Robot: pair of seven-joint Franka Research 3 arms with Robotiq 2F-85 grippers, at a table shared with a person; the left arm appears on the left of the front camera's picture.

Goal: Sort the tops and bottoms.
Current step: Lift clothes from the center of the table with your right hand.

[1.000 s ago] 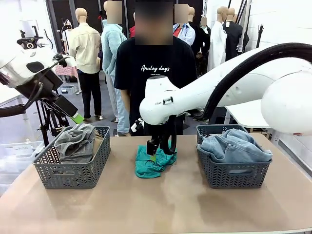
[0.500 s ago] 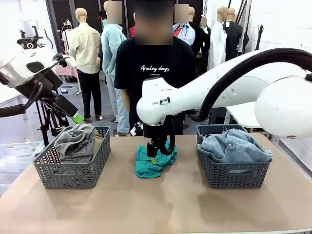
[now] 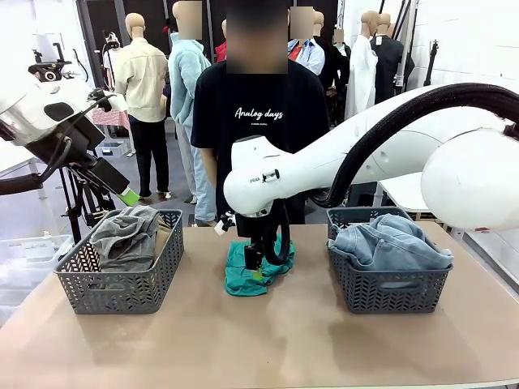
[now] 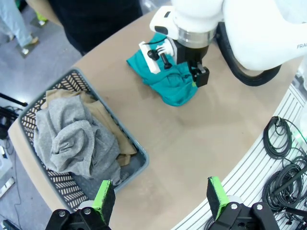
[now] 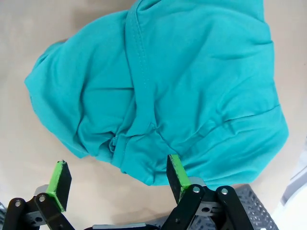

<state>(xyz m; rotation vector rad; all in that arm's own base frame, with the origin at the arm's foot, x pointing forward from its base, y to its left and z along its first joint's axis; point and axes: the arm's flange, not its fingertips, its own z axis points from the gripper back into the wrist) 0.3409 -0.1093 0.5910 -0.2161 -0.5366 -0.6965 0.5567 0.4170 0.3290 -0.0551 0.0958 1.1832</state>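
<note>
Teal top [image 3: 253, 271] is lying mid-table under the spread right gripper [image 3: 255, 269]; grey top [image 3: 126, 237] is filling the left basket [image 3: 122, 284], jeans [image 3: 389, 243] the right basket [image 3: 388, 290]; left gripper [image 4: 160, 199] is hovering spread.

From the front, the right arm's wrist covers the middle of the teal top [image 3: 243, 279] below its jaws, and whether the fingertips touch the cloth cannot be told. In the basket [image 4: 29, 108] under the left jaws, the grey top [image 4: 72, 141] hides most of the tan top [image 4: 103, 117]. The jeans [image 3: 389, 243] sit partly behind their basket's wall [image 3: 385, 288].
</note>
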